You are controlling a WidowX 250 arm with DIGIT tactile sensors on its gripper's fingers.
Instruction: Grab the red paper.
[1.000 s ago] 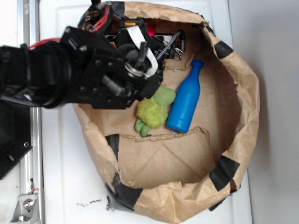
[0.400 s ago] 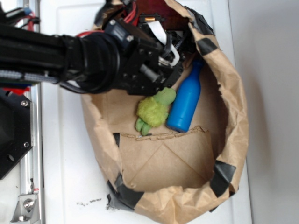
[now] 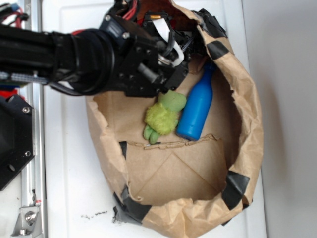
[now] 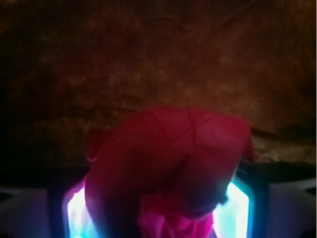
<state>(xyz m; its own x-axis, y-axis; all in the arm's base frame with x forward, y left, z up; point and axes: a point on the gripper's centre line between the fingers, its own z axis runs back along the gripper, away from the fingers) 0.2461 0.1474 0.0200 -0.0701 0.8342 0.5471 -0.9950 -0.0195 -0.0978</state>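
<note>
In the wrist view the red paper [image 4: 168,153] is a crumpled wad that fills the space between my two glowing fingers [image 4: 79,208], bulges above them and touches both. My gripper [image 4: 156,203] stands open around it. In the exterior view the black arm [image 3: 99,59] reaches into the top corner of the brown paper bag [image 3: 247,124]. There the arm and the bag's folded rim hide the fingertips and the paper.
A green plush toy [image 3: 163,116] and a blue bottle [image 3: 196,106] lie inside the bag just below the wrist. The brown bag wall [image 4: 158,59] stands close behind the wad. The bag sits on a white surface [image 3: 64,188], with a metal rail [image 3: 32,148] at the left.
The arm has pushed up and right into the bag's top corner. The bag's rim has folded inward and the bag has narrowed. The toy and the bottle have not moved.
</note>
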